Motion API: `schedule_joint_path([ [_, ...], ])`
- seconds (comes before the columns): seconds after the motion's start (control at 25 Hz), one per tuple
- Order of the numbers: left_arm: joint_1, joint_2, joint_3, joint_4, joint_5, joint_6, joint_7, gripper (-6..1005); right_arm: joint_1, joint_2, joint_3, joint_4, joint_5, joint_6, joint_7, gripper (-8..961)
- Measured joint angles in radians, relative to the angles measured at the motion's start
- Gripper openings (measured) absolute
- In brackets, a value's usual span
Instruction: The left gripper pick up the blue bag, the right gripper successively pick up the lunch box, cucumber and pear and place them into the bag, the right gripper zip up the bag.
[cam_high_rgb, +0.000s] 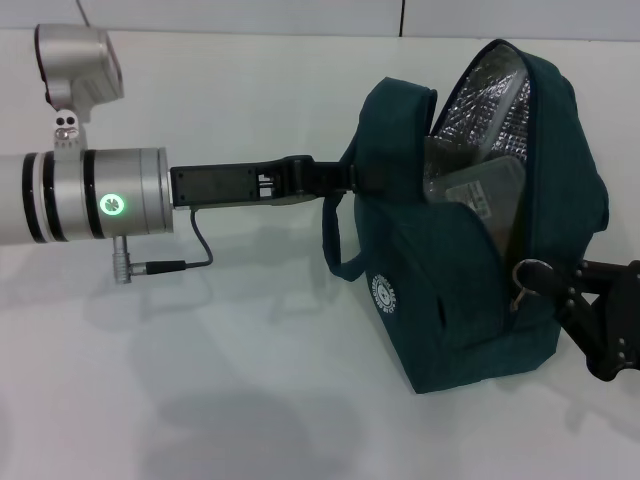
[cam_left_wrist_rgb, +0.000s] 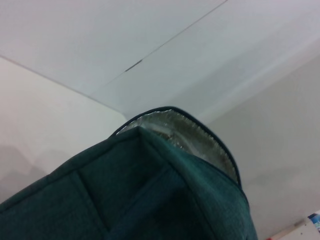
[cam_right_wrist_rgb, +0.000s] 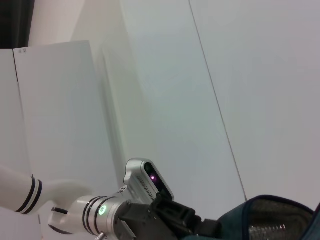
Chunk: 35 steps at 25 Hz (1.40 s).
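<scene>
Blue bag (cam_high_rgb: 470, 300) standing on the white counter (cam_high_rgb: 200, 380), mouth open, silver lining exposed; taken as the reference for all positions below. Left tool (cam_high_rgb: 345, 178) reaching in level from the bag's left side, at its padded handle (cam_high_rgb: 400, 100); nearly shut but opening, not clamped on that handle, fingertips largely hidden by fabric; same bag top and lining seen close in the left wrist view (cam_left_wrist_rgb: 150, 200). Right tool (cam_high_rgb: 560, 285) at the bag's right side, low by the open edge, at the ring zipper pull (cam_high_rgb: 530, 272); closed on the ring. Lunch box (cam_high_rgb: 480, 190) inside the bag, leaning against the lining; dark shape behind it unidentified; cucumber and pear not visible, possibly deeper inside. Judged stage: loading done or nearly so, zipping about to begin. Risks from here: ring slipping out if only lightly caught; pull along the zipper dragging the whole bag sideways if the left tool does not hold it; lunch box corner standing high in the mouth and jamming the slider; fabric buckling ahead of the slider where the open flap stands slack, stalling the closure partway.
</scene>
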Motion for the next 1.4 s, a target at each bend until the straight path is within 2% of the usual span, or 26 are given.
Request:
schedule_joint_path([
  [0.08,0.002,0.000,0.000,-0.006,-0.012,0.002,0.015,41,0.001,0.000,-0.001,-0.002,0.000,0.001,0.001,17],
  [0.28,0.005,0.000,0.002,-0.007,-0.063,0.051,0.090,185,0.005,0.001,-0.001,-0.006,0.000,0.001,0.000,17],
  [0.4,0.031,0.000,0.001,-0.007,-0.158,0.104,0.184,384,0.015,0.001,0.002,-0.013,0.000,-0.006,-0.001,17],
  [0.6,0.072,0.001,0.001,-0.007,-0.237,0.161,0.293,631,0.016,0.001,0.003,-0.052,0.011,-0.025,-0.002,17],
  [0.84,0.104,0.001,0.001,-0.025,-0.249,0.217,0.420,691,0.020,0.001,0.003,-0.093,0.063,-0.032,0.000,17],
  [0.96,0.114,0.002,0.001,-0.055,-0.248,0.234,0.482,689,0.033,0.001,0.003,-0.118,0.102,-0.034,0.005,17],
  [1.4,0.174,0.003,0.005,-0.106,-0.223,0.267,0.695,681,0.156,0.002,-0.025,-0.108,0.144,-0.007,0.050,17],
])
